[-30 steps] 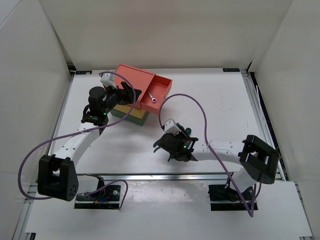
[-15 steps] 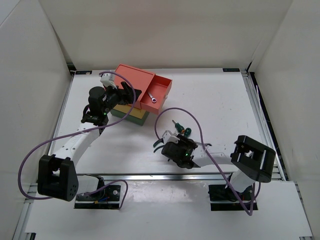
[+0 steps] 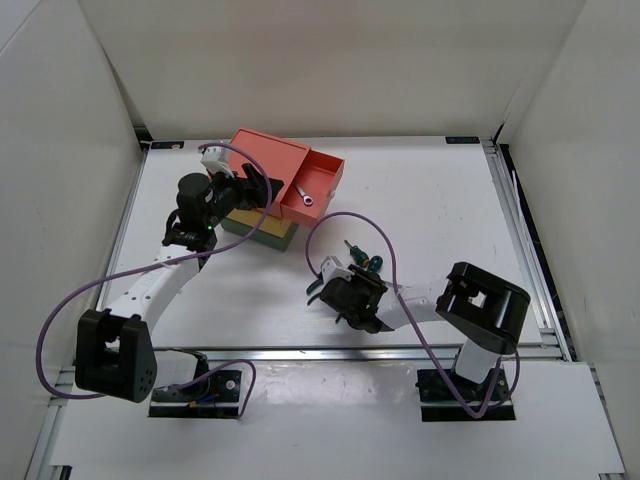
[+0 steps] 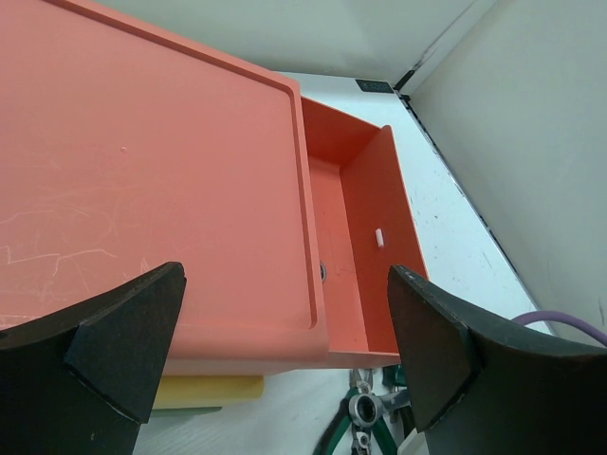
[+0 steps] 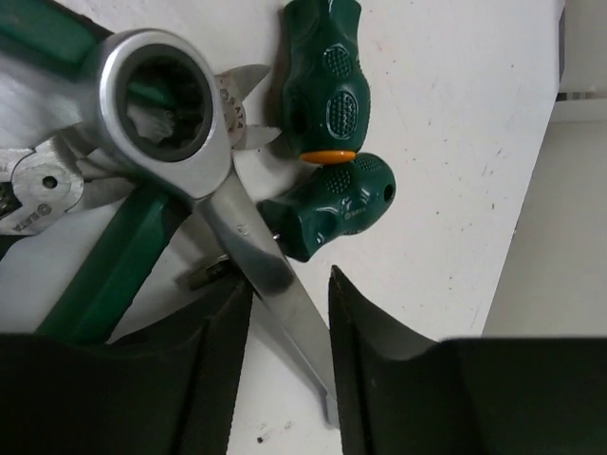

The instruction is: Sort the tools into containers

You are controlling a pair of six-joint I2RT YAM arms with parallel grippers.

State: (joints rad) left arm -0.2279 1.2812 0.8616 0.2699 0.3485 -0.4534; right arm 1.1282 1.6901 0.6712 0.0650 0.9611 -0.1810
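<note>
A: Why's the L gripper over the salmon box?
B: Prob. to steady it; fingers wide apart, holding nothing; drawer is out, one wrench in it; the top cam shows that.
A: R gripper?
B: Wrist cam only: fingers narrowly straddle the 2nd wrench by the screwdrivers, lower centre of the top view; pinched or not, can't tell.

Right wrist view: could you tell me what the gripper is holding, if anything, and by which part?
The right gripper straddles the silver wrench at its shaft, below the ring head; whether it actually clamps cannot be told.
</note>
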